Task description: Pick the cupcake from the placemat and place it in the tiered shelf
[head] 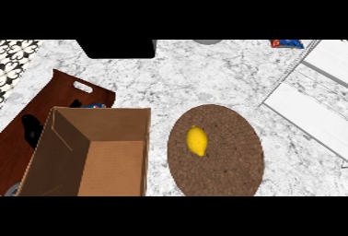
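Oddly, placemat and shelf both edge-cropped.

Cardboard box and placemat cut off below; tiered shelf cut off at right.

Looks like a home kitchen: white marble counter, round woven brown placemat with a lemon on it, wooden serving tray, open cardboard box, white tiered shelf at right.

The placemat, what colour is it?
Dark brown, a round woven-looking placemat, seen in the head view.
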Controlling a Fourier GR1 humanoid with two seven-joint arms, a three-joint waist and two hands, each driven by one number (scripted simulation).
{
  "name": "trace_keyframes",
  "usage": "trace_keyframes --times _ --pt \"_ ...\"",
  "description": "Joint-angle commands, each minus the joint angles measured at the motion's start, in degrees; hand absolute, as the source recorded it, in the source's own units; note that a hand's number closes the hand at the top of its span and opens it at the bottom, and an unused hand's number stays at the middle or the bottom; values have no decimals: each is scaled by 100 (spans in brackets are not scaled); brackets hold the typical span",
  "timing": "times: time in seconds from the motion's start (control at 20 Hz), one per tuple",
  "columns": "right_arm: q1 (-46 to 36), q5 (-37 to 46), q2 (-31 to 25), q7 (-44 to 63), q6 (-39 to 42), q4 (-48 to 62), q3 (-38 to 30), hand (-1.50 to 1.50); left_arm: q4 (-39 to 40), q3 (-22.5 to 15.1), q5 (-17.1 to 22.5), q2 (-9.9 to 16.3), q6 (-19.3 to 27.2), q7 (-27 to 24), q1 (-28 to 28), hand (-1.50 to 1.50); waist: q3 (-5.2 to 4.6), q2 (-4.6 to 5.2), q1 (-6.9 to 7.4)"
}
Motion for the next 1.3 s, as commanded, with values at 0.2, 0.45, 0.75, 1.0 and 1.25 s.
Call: trace_keyframes --times 0.2,0.45,0.75,1.0,1.25 --pt "-51 -287 -195 339 -614 -631 -644 -150 618 5 -2 -139 -56 74 77 0 -75 58 -122" --pt "78 135 -872 391 -911 -337 -896 -150 390 -10 -100 -36 -119 45 270 0 -75 70 -68" --pt "556 -200 -1042 890 -810 -1312 -1664 -150 411 -46 -94 -248 -5 128 222 0 -73 41 -166" --pt "1157 -1219 -1508 683 21 -1500 -2875 -150 354 153 84 -130 -99 321 222 0 -63 19 -272" --pt "1739 -2062 -1729 615 869 -1831 -3774 -150 238 27 -91 -291 -2 123 548 0 -63 8 -275"
